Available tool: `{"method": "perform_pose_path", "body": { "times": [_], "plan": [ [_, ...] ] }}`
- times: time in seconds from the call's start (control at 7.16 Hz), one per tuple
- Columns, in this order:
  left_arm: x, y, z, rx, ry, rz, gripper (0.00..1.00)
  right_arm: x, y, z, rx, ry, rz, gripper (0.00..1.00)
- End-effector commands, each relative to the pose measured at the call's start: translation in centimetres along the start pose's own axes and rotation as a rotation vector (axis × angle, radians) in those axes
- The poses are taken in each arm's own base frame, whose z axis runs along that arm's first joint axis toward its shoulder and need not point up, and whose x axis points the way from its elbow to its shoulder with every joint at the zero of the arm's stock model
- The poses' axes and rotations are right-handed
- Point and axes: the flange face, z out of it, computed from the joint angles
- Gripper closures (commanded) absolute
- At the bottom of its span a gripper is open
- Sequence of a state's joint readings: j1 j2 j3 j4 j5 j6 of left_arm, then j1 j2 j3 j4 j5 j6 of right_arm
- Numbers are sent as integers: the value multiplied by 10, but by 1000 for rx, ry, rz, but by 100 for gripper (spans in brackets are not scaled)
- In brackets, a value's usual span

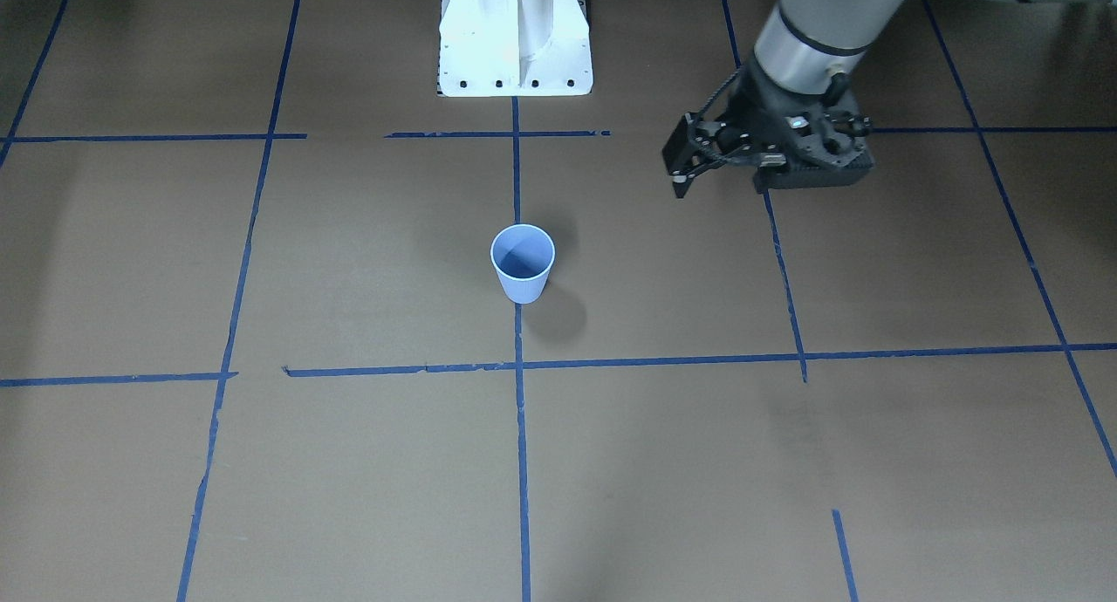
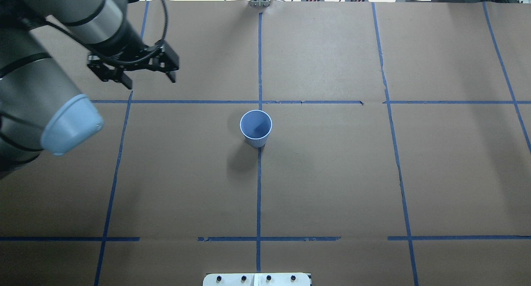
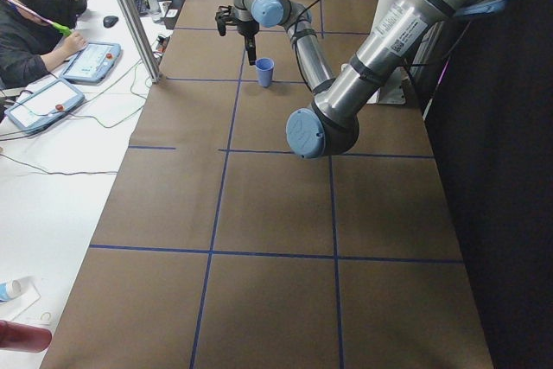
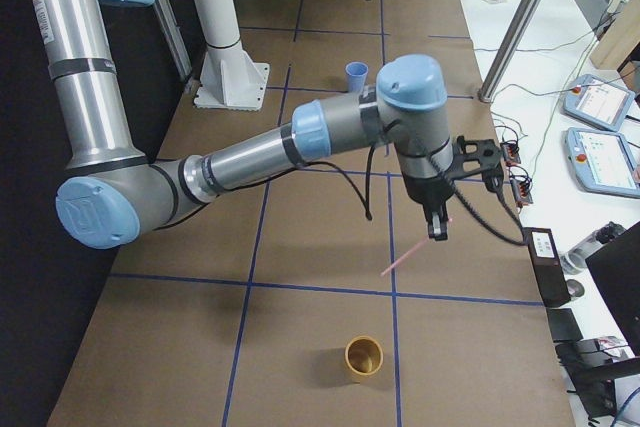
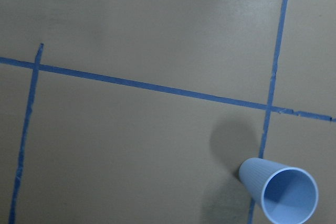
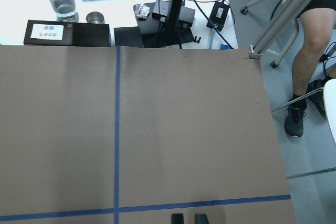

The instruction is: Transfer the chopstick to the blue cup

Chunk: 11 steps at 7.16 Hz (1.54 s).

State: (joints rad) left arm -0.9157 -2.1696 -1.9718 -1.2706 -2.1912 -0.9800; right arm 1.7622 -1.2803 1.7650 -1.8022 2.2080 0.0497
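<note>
The blue cup point(image 1: 522, 266) stands upright at the table's middle, seemingly empty; it also shows in the overhead view point(image 2: 256, 128) and the left wrist view point(image 5: 281, 192). My left gripper point(image 2: 151, 82) hovers open and empty, off to the cup's side toward the far edge point(image 1: 722, 183). My right gripper point(image 4: 437, 232) is at the table's right end, far from the cup. It is shut on the pale pink chopstick point(image 4: 410, 255), which hangs slanted below its fingertips. In the right wrist view the fingertips point(image 6: 177, 217) sit close together and the stick is hidden.
An orange-brown cup point(image 4: 363, 357) stands near the table's right end, below the right gripper. The white robot base point(image 1: 515, 35) is at the near edge. Operator desks with tablets point(image 4: 600, 157) lie beyond the far edge, and a person's legs point(image 6: 307, 72) beyond the right end.
</note>
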Motion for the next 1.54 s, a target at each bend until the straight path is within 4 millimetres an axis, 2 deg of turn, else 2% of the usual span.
{"method": "perform_pose_path", "body": {
  "times": [0.0,0.14,0.28,0.56,0.7,0.84,1.12,1.26,1.4],
  "plan": [
    [-74,-24,-12,39,-63,143,0,-130,-29,-18,-120,-96,28,100],
    [-107,-38,-20,51,-91,207,0,-186,-17,-20,-123,-127,112,100],
    [-139,-45,-20,43,-120,258,0,-266,-7,-36,-109,-170,138,100],
    [-193,-72,-24,29,-169,336,0,-411,11,-53,-56,-186,152,100],
    [-229,-93,-24,10,-199,375,0,-466,26,-45,10,-205,165,100],
    [-267,-111,-24,-13,-222,415,0,-499,38,-41,91,-240,156,100],
    [-335,-139,-22,-58,-249,452,0,-572,66,-48,202,-269,85,100],
    [-351,-145,-23,-56,-253,444,0,-612,86,-49,240,-274,69,100],
    [-368,-139,-14,-62,-255,436,0,-657,107,-54,281,-282,28,100]
  ]
}}
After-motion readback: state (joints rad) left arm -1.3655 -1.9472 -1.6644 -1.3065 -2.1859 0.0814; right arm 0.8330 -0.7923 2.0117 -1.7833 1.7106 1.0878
